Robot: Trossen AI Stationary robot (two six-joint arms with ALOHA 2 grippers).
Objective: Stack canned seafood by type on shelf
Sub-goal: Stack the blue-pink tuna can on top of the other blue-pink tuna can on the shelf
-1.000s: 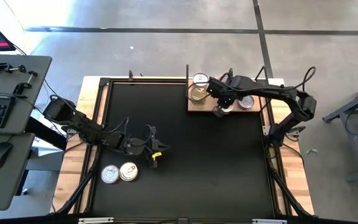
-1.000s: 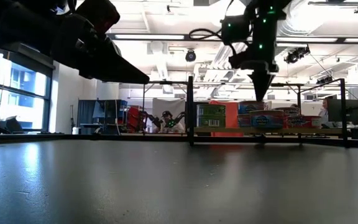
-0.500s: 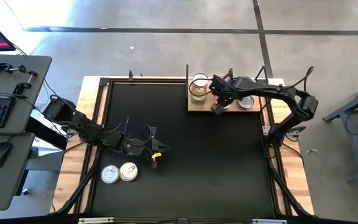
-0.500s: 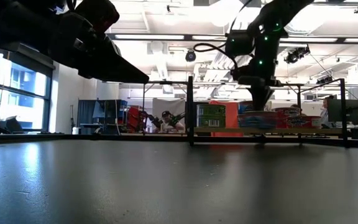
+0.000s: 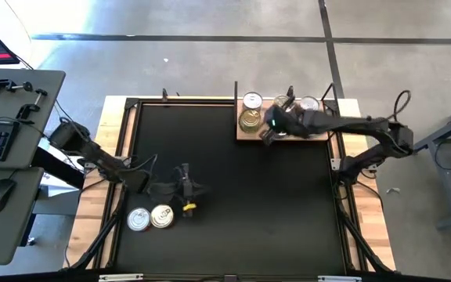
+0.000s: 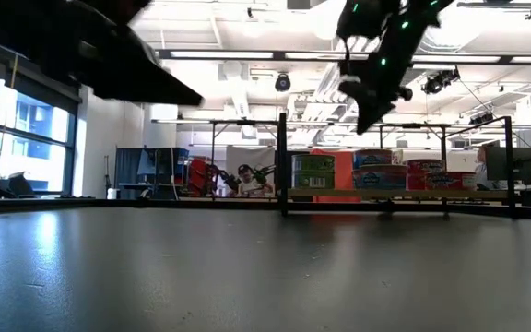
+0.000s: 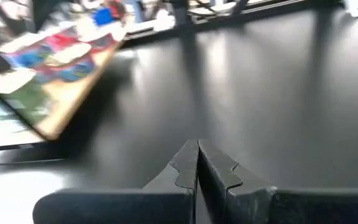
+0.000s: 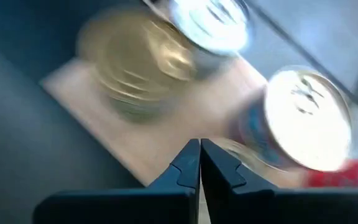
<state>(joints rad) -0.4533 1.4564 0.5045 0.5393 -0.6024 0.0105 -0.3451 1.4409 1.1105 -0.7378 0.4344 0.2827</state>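
Right gripper (image 5: 268,133) hangs over the front edge of the shelf (image 5: 250,135), fingers pressed together, nothing between them. Its wrist view looks straight down on the wooden board, so the empty, closed jaws suggest a tin has been set down and the arm is clear of the stacks.

Tins on the shelf: a gold-lidded stack (image 5: 250,120) at the near left end, a silver-lidded one (image 5: 252,100) behind it, another silver lid (image 5: 309,103) toward the right end. The low view shows them (image 6: 379,169) two high in places, grouped by label colour, which fits sorting by type.

Left gripper (image 5: 186,188) hovers above the black mat, fingers also shut and empty. Just beside it, toward the front-left, two silver-lidded tins (image 5: 150,217) lie touching, not yet shelved. Likely the left arm's next pick.
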